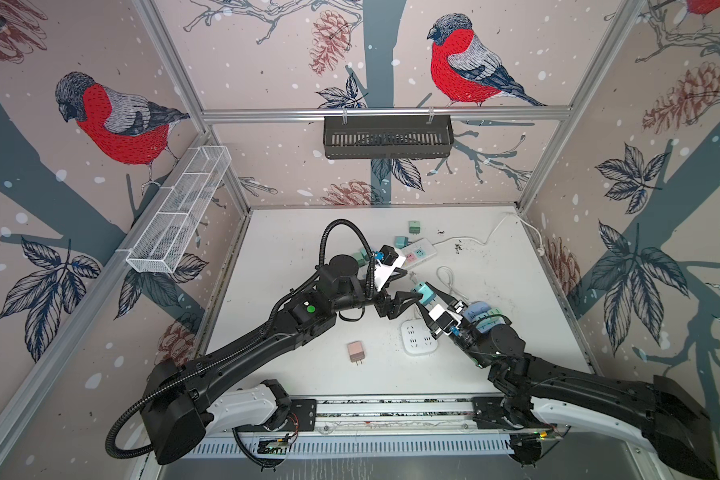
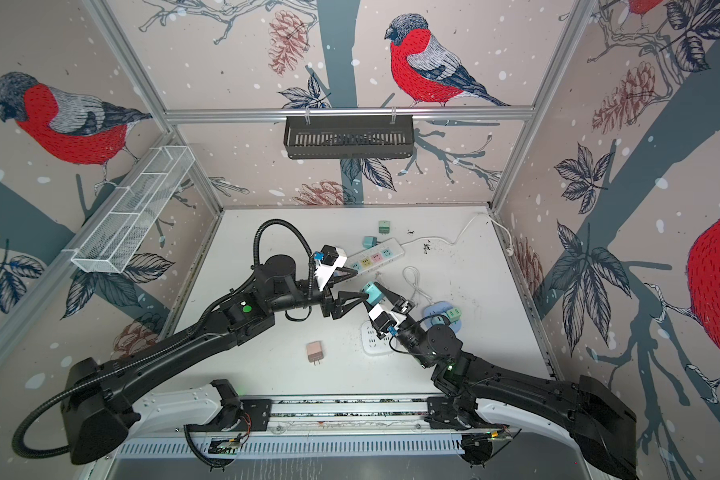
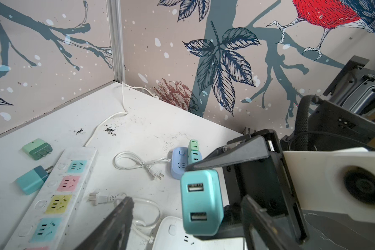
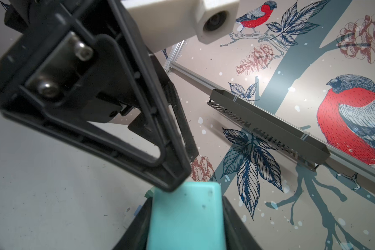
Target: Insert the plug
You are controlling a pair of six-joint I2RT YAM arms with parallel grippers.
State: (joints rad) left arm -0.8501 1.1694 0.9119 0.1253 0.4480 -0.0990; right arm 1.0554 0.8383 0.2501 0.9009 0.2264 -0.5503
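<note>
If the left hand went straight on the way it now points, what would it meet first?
The teal USB charger, which the right hand grips. It sits between the open fingers of the left hand, so contact looks immediate. The right hand lies just behind it, though depth is hard to judge.

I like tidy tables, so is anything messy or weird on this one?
A little. Black crumbs are scattered on the white table, close to the power strip and its white cord. A pink charger lies flat by itself near the front, prongs bare and plugged into nothing. Nothing looks broken.
</note>
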